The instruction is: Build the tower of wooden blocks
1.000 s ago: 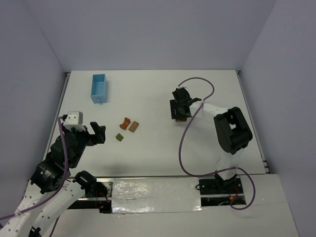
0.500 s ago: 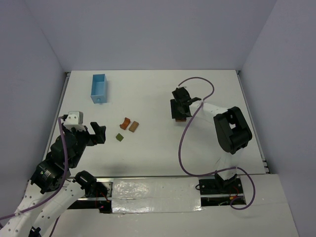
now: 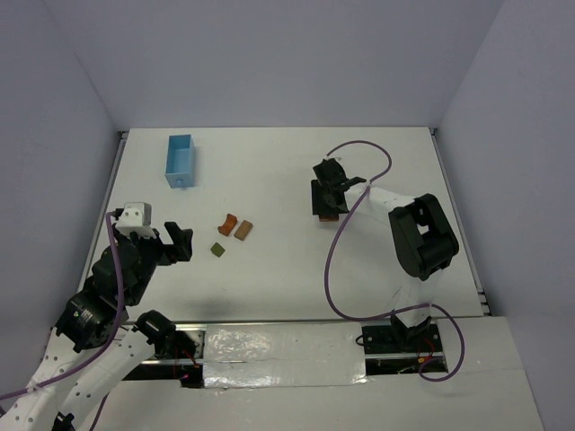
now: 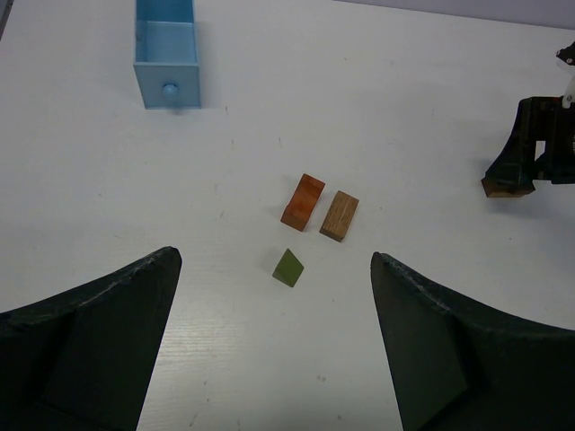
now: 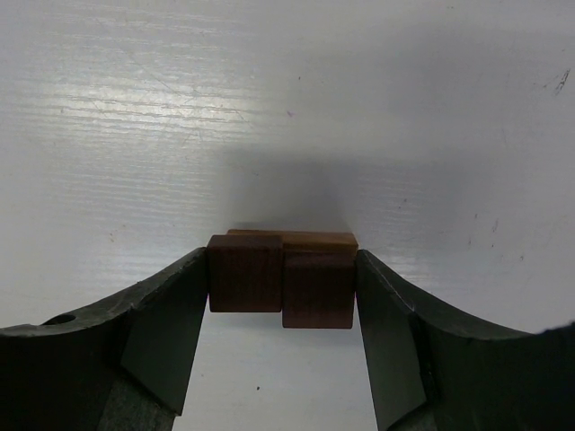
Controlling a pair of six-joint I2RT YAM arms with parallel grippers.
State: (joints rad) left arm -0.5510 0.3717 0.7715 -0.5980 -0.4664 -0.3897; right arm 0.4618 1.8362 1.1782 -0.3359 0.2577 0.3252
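My right pincer (image 5: 283, 274) is pinching two dark brown blocks (image 5: 244, 272) side by side, one finger pressed against each outer face. My right wrist camera shows this plainly, along with a lighter brown edge just behind them. From the overhead camera the same blocks are only a small brown speck under the dark pincer, on the right half of the white worktop (image 3: 269, 171). I cannot tell whether they rest on the surface. My left pincer (image 4: 274, 262) is spread wide and holds nothing, hovering at the near left. The left wrist camera gives the best look at the loose pieces. An orange-red arch (image 4: 303, 201) and a tan block (image 4: 340, 215) lie just beside each other, and a green piece (image 4: 288, 268) lies a little nearer to me, apart from both. These three lie singly, well apart from the blocks in my right pincer. A light blue box (image 4: 165, 49) sits farther back on the left.
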